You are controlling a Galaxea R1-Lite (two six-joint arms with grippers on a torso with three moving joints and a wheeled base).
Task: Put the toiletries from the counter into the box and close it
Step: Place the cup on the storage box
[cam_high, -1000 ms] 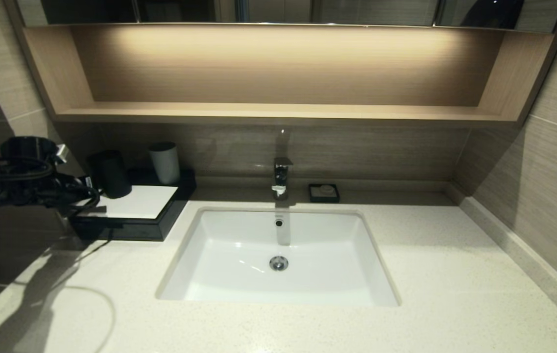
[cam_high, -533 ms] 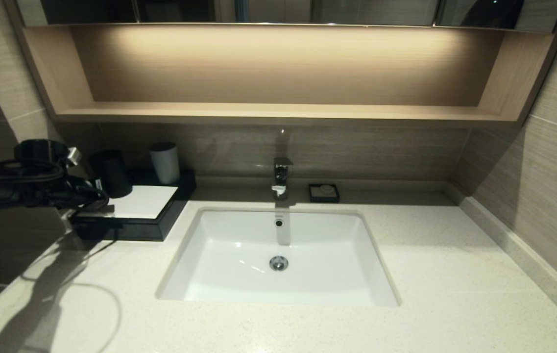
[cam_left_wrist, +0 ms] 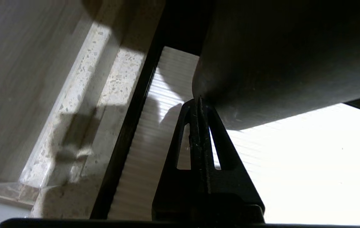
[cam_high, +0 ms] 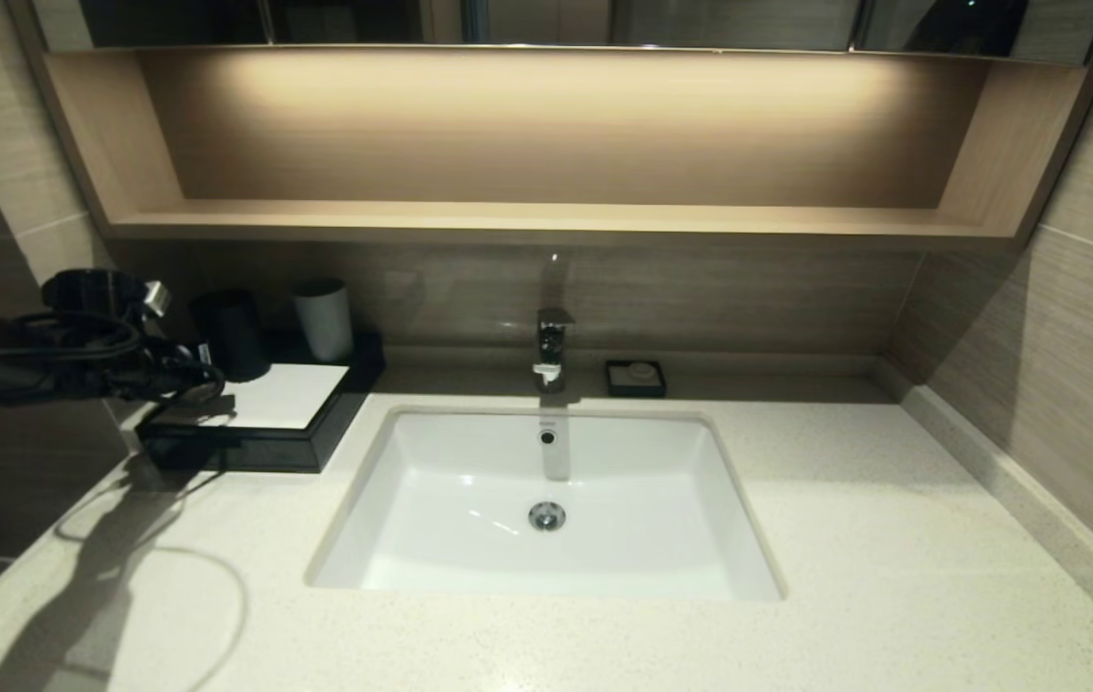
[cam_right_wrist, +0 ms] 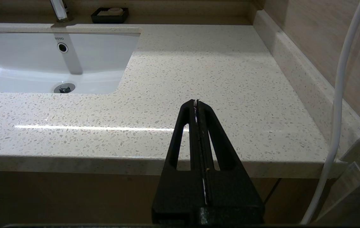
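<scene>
The black box [cam_high: 248, 444] with its white top panel [cam_high: 282, 394] sits on the counter [cam_high: 844, 538] left of the sink [cam_high: 546, 500]. My left gripper [cam_high: 211, 386] hovers low over the panel's left part, shut with nothing held. In the left wrist view its tips [cam_left_wrist: 198, 100] meet the base of the dark tumbler [cam_left_wrist: 278, 57] standing on the white panel [cam_left_wrist: 293, 164]. The toiletries are out of view. My right gripper [cam_right_wrist: 196, 101] is shut and empty above the counter's front edge [cam_right_wrist: 72, 158], right of the sink.
A dark tumbler [cam_high: 229, 336] and a pale cup [cam_high: 323, 317] stand at the back of the box. A faucet [cam_high: 553, 346] and a small black soap dish [cam_high: 635, 377] sit behind the sink. A wooden shelf [cam_high: 546, 221] overhangs; walls close both sides.
My left arm has moved right over the box top. The dark tumbler has shifted slightly right with it.
</scene>
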